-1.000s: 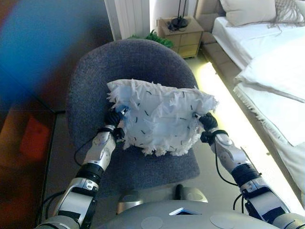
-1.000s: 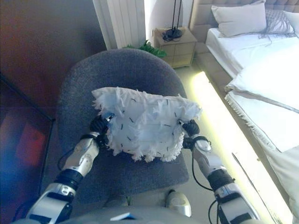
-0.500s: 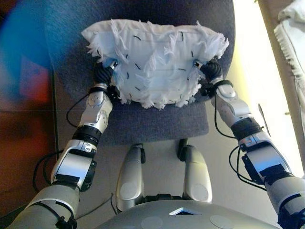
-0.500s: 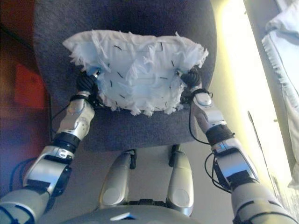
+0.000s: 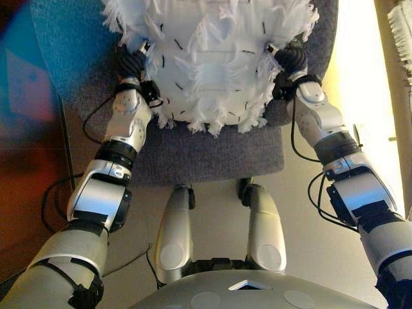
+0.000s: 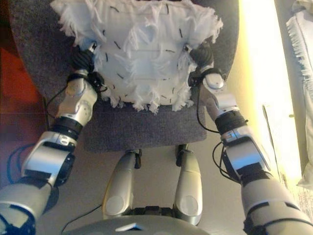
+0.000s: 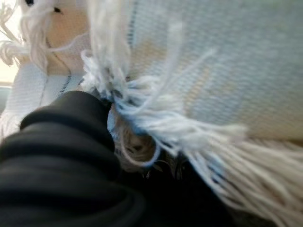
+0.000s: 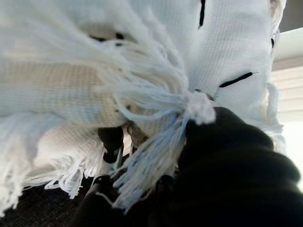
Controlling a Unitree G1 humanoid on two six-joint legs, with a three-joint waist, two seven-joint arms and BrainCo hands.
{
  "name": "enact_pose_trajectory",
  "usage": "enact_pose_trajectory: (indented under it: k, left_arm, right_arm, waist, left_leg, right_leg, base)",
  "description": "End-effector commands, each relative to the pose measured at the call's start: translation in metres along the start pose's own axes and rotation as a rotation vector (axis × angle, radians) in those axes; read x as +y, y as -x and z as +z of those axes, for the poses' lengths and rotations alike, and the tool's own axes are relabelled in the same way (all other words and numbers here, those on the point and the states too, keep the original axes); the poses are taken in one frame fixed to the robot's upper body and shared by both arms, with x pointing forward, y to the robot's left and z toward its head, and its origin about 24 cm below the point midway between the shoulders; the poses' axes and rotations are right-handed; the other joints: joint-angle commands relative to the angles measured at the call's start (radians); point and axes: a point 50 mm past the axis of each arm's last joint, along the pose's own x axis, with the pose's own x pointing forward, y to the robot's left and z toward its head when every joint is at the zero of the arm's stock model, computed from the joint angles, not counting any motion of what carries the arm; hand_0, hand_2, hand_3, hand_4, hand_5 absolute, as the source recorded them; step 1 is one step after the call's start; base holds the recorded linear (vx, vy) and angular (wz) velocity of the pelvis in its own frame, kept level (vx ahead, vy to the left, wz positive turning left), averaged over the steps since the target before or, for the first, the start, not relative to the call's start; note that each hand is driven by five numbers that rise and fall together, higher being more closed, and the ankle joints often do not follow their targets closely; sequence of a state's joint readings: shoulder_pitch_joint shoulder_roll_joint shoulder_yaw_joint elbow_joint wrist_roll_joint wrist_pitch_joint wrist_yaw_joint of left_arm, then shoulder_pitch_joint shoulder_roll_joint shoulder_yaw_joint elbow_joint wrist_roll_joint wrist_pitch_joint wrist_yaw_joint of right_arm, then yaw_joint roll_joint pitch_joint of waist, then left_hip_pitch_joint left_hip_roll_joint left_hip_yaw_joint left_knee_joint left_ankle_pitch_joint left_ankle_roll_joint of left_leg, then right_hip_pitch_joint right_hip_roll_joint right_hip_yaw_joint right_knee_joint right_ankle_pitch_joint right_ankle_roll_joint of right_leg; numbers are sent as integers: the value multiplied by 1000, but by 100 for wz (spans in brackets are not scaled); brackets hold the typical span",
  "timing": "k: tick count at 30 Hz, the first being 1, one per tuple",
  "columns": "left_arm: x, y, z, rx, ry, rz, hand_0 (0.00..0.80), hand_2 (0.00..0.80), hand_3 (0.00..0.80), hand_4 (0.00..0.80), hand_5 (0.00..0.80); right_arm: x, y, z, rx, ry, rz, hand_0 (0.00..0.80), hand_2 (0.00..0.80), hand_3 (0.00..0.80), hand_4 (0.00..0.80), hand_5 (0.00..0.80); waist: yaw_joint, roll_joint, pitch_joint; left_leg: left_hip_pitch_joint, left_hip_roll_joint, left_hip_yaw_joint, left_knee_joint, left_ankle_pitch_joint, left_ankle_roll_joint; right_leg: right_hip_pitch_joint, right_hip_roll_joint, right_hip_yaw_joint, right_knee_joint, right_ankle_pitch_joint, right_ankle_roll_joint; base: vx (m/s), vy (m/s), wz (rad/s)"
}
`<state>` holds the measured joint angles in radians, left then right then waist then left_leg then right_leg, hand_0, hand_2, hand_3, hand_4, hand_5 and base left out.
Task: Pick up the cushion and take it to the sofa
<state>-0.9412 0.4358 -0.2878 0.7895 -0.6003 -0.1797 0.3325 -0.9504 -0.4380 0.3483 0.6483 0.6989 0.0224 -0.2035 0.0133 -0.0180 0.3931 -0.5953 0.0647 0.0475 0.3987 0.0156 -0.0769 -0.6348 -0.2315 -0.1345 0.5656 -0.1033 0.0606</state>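
In the left eye view you have the fringed white cushion (image 5: pixel 209 58) pinched between both hands above the grey chair (image 5: pixel 212 154): the left hand (image 5: pixel 132 62) sits at one edge and the right hand (image 5: pixel 291 58) at the other. The fingers of both are buried in the fringe, and both hands are mostly closed on it. If the hold is only on loose tassels, the cushion may sag or slip free as you lower it.

The right eye view shows the same hold, with the cushion's lower fringe hanging just over the seat. A bright strip of floor (image 6: pixel 259 73) runs along the right, with a white fringed blanket (image 6: pixel 299 44) at the edge. The chair stands directly before you; lower the cushion onto the seat and let go.

The left wrist view shows only fringe and woven cover past the dark wrist cover.

The right wrist view shows a bunched tuft by the wrist cover; one dark fingertip (image 8: pixel 110 139) shows beneath the cushion.
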Motion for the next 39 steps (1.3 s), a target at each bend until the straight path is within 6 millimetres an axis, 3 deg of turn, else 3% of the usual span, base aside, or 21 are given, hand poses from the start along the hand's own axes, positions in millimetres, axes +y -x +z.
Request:
enact_pose_trajectory:
  k: [1, 9, 14, 18, 19, 20, 31, 39]
  left_arm:
    - [-35, -13, 75, -280, -24, -121, 800, 800, 800, 800, 800]
    - [-65, -2, 106, -444, 10, -344, 800, 800, 800, 800, 800]
    - [-67, -7, 102, -386, 25, -297, 800, 800, 800, 800, 800]
    - [-58, -17, 84, -258, 12, -234, 800, 800, 800, 800, 800]
    - [-56, -18, 81, -239, 29, -226, 634, 634, 634, 634, 634]
    - [-54, -18, 80, -226, 44, -214, 0, 0, 0, 0, 0]
    - [-10, -22, 72, -235, 27, -69, 0, 0, 0, 0, 0]
    - [26, -14, 55, -208, 111, -59, 0, 0, 0, 0, 0]
  right_arm:
    - [37, -1, 39, -168, -66, 140, 800, 800, 800, 800, 800]
    - [34, 4, 47, -240, -111, 128, 800, 800, 800, 800, 800]
    - [32, -2, 40, -198, -54, 101, 800, 800, 800, 800, 800]
    - [27, -10, 34, -113, -29, 80, 800, 800, 800, 800, 800]
    - [25, -11, 33, -100, -32, 77, 471, 471, 471, 471, 471]
    - [24, -11, 32, -95, -37, 75, 0, 0, 0, 0, 0]
    - [8, -4, 21, -125, -40, -19, 0, 0, 0, 0, 0]
    - [-10, 17, -5, -114, -83, -76, 0, 0, 0, 0, 0]
  waist:
    - [-10, 11, -38]
    - [-32, 38, -25]
    - [-41, 42, -21]
    - [-47, 41, -19]
    - [-48, 41, -18]
    - [-47, 40, -16]
    - [-44, 33, -23]
    - [-35, 21, -85]
  left_leg:
    - [-30, -9, -4, 111, -88, -8]
    - [-3, -12, 15, 94, -104, -2]
    - [18, -7, 24, 82, -107, -6]
    - [20, -3, 29, 79, -104, -9]
    - [24, -2, 30, 76, -103, -10]
    - [27, -1, 31, 75, -104, -10]
    - [118, 6, 45, 1, -88, -12]
    - [238, 0, 50, -119, -57, -13]
  right_leg:
    - [65, -36, 51, -144, 99, 44]
    - [82, -44, 59, -170, 98, 50]
    - [95, -43, 67, -181, 96, 54]
    - [91, -42, 70, -179, 94, 53]
    - [94, -41, 70, -179, 93, 53]
    - [96, -41, 69, -180, 92, 53]
    - [176, -42, 47, -226, 89, 57]
    - [306, -50, 12, -329, 104, 71]
  base:
    - [47, 46, 1]
    - [36, 39, 1]
    - [16, 22, -2]
    - [0, 0, 0]
    - [0, 0, 0]
    - [0, 0, 0]
    - [12, 4, -2]
    - [86, -6, -1]
